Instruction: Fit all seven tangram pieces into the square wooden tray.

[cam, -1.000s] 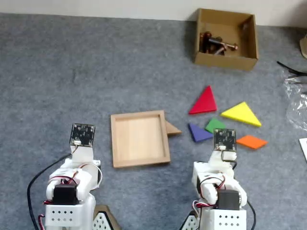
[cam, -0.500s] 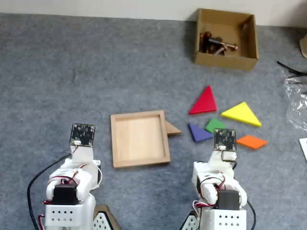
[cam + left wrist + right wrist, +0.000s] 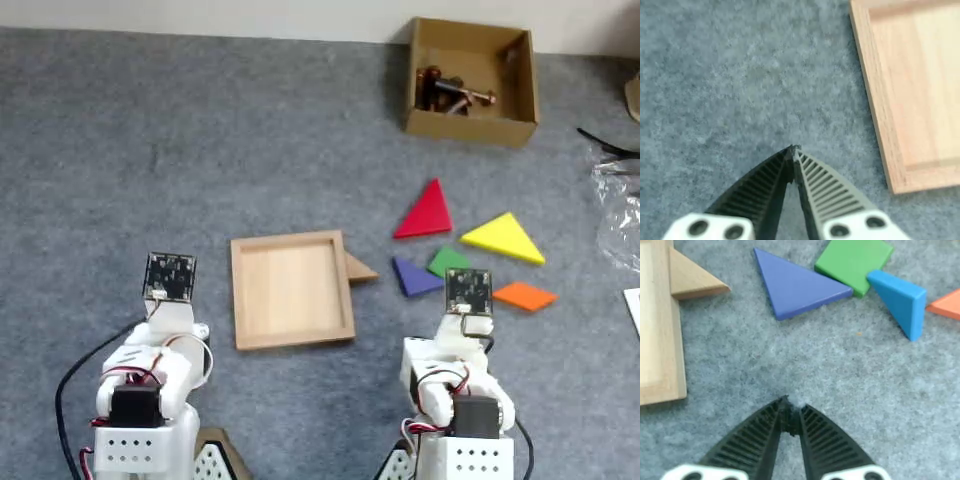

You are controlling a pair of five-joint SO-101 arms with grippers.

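High view: tray [image 3: 290, 240] empty, nothing placed yet. Wooden triangle [image 3: 362, 269] touches its right rim; red piece [image 3: 426, 212] and yellow piece [image 3: 503, 239] lie farther right.

Left wrist view: left hand [image 3: 792, 151] pressed together, empty, over carpet [image 3: 740, 75] just beside tray.

Right wrist view: right hand [image 3: 790, 412] pressed together, empty, near blue triangle [image 3: 795, 285].

Judgement: first pick pending; next move needs left hand swung toward tray.

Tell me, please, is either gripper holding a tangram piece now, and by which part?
Nothing is held. The left gripper and the right gripper are both shut on nothing, each above the grey carpet.
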